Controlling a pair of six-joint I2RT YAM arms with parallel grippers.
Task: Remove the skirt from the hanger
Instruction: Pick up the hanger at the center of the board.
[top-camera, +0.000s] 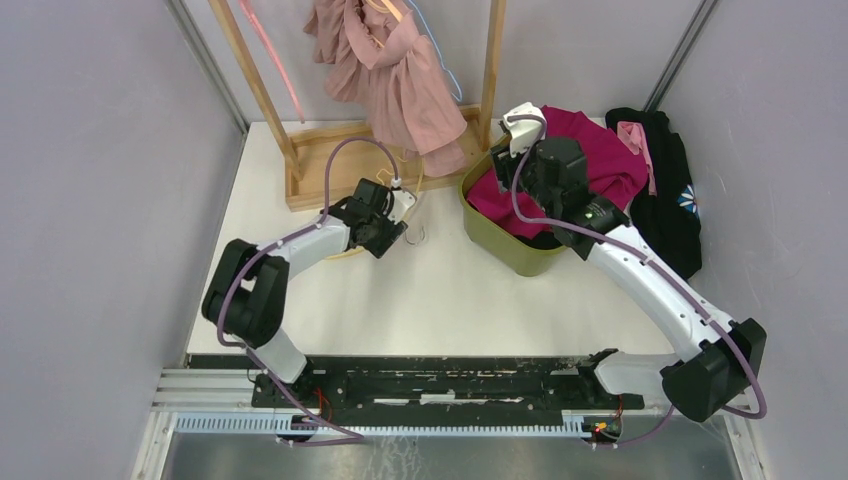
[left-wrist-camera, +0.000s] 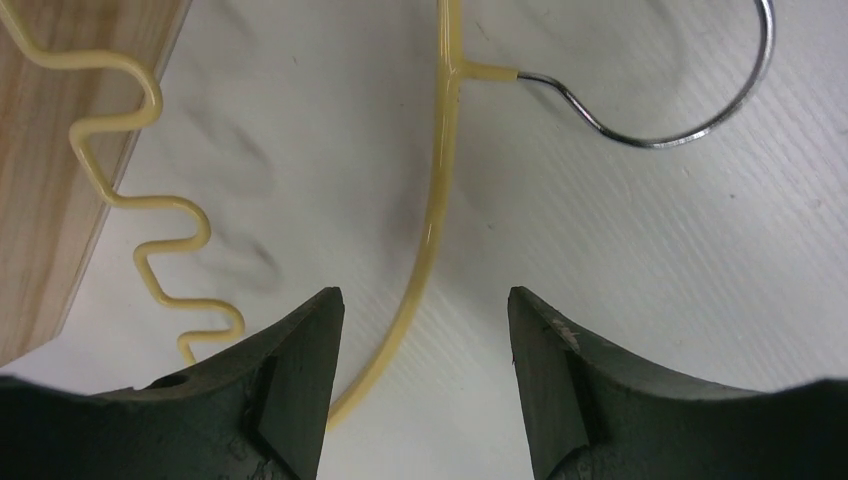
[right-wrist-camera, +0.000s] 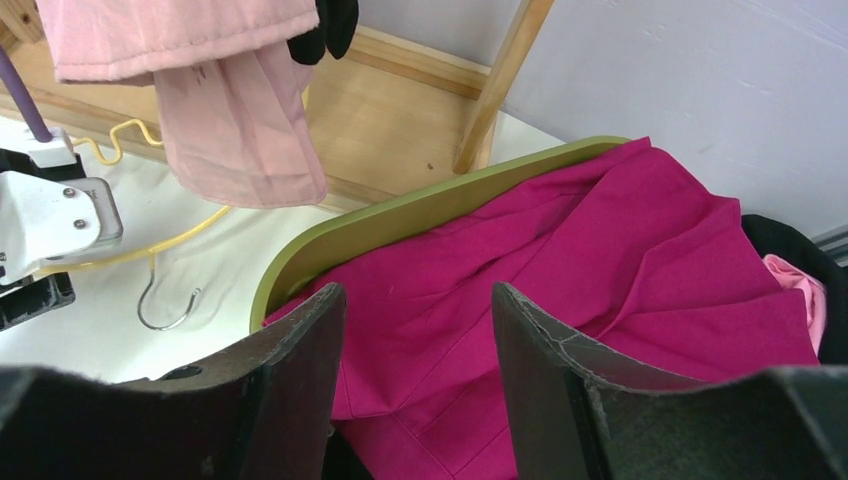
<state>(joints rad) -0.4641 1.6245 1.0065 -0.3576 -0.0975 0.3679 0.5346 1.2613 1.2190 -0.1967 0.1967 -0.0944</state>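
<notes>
Dark pink skirt (top-camera: 600, 160) lies bunched up in the green plastic bin (top-camera: 505, 250) at the far right of the white tabletop (top-camera: 420, 310). It is not on a hanger, so the job does not look done yet. From above, the thin yellow wire hanger (top-camera: 345, 254) lies flat on the tabletop, well apart from the skirt, with nothing on it. Behind it stands the wooden clothes rack (top-camera: 340, 150), where a light pink cloth (top-camera: 400, 80) hangs. A pile of black clothes (top-camera: 670, 200) sits beside the bin.

From the left wrist, the left fingers (left-wrist-camera: 290, 380) are spread apart and hold nothing. The hanger's yellow bar runs between them, but I think they are above it and not touching. Its silver metal hook (left-wrist-camera: 700, 125) curls off to one side, and its wavy end lies by the rack's wooden base. My guess is the hanger was put here for hanging the skirt.

From the right wrist, the right fingers (right-wrist-camera: 300, 380) are spread apart too, with nothing in them. They hang over the skirt inside the bin. The bin keeps the loose skirt in one place.
</notes>
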